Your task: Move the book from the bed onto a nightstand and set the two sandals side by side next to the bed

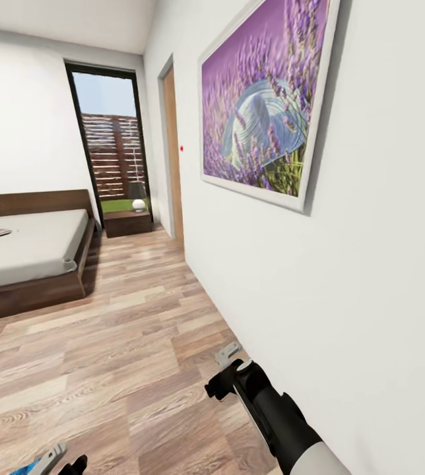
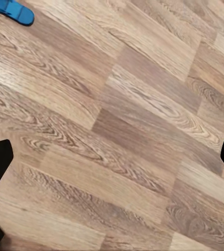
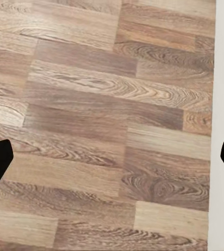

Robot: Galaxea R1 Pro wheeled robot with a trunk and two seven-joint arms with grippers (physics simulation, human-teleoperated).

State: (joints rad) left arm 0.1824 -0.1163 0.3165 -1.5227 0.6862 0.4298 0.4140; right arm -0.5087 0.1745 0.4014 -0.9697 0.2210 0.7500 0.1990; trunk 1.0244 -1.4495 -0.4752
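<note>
The bed [image 1: 28, 254] sits at the head view's left, its long axis running toward the headboard, white mattress in a dark frame. Open wood floor [image 1: 127, 343] stretches beside it to the white wall [image 1: 344, 277]. The nightstand [image 1: 128, 223] stands by the window. The book [image 1: 0, 232] lies flat on the mattress. One blue sandal [image 2: 10, 11] lies on the floor. The left gripper [image 2: 112, 172] and right gripper [image 3: 112, 162] both hang spread wide, empty.
</note>
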